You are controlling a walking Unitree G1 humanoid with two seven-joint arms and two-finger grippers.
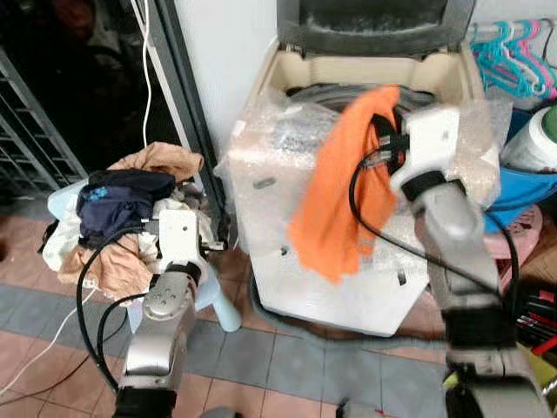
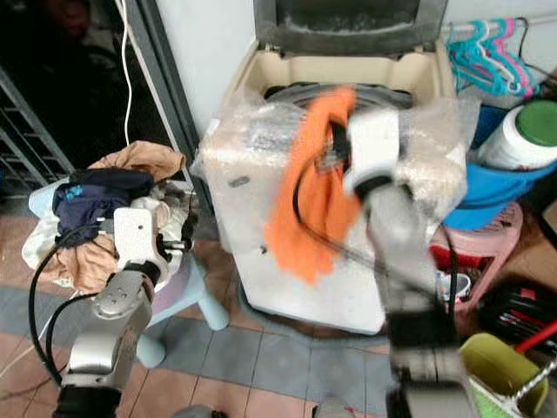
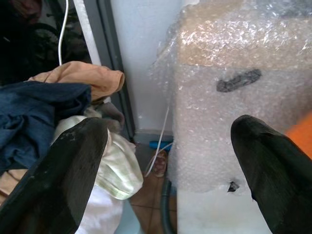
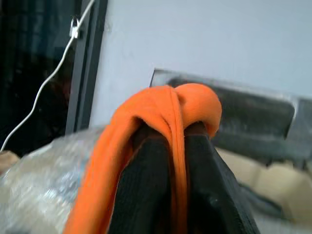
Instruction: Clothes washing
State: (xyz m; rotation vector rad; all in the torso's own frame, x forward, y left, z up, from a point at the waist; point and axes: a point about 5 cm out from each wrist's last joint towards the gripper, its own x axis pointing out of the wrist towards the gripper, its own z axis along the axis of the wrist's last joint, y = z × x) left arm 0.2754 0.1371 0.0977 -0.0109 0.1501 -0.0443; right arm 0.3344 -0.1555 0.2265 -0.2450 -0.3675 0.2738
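While the right tool (image 4: 178, 161) clamps the orange cloth (image 1: 335, 200) over the bubble-wrapped washer (image 1: 287, 174), the left tool (image 3: 170, 161) gapes.

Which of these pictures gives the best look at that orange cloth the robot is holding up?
The left eye view: the crumpled orange cloth hangs full-length, sharp, over the front of the bubble-wrapped white washing machine. The right eye view blurs it. The right wrist view shows it pinched in the right gripper, jaws shut. The left wrist view catches an orange corner.

No legible text, labels or numbers anywhere.
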